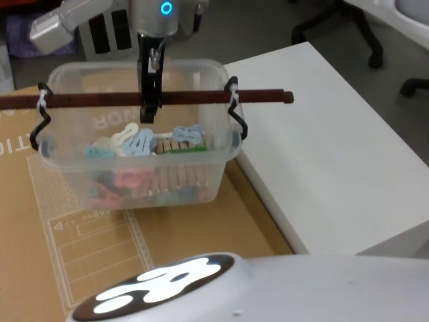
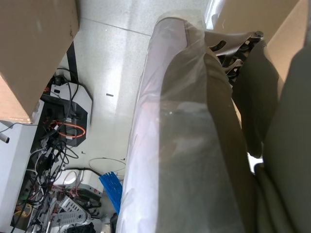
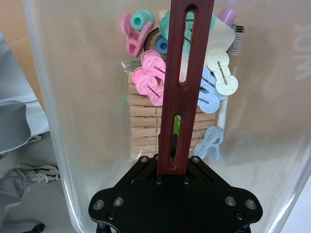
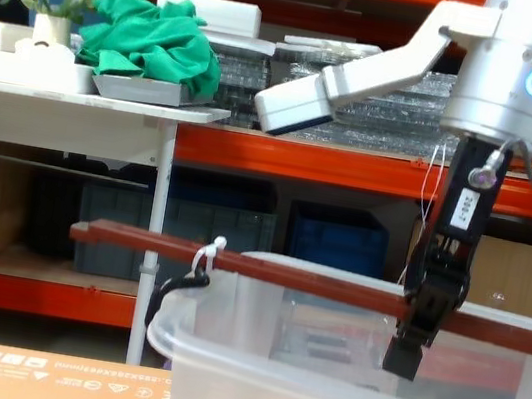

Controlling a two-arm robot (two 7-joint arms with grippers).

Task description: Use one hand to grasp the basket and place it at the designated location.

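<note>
A flat brown cardboard box [image 1: 201,228], printed with white lines and lettering, lies just beside a higher white table [image 1: 335,154]. The clear plastic basket [image 1: 64,171] stands over the cardboard; whether it rests there, I cannot tell.

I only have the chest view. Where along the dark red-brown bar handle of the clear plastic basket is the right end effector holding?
Observer: In the head view, the right end effector holds the dark red-brown bar handle about midway between the two white zip ties.
Operator: What is under the basket?
Observer: The clear plastic basket is over a brown printed cardboard sheet. I cannot tell whether it touches it.
Operator: Anything on its right side?
Observer: A white table top lies right beside it, its near edge running close along the basket's right wall.
</note>
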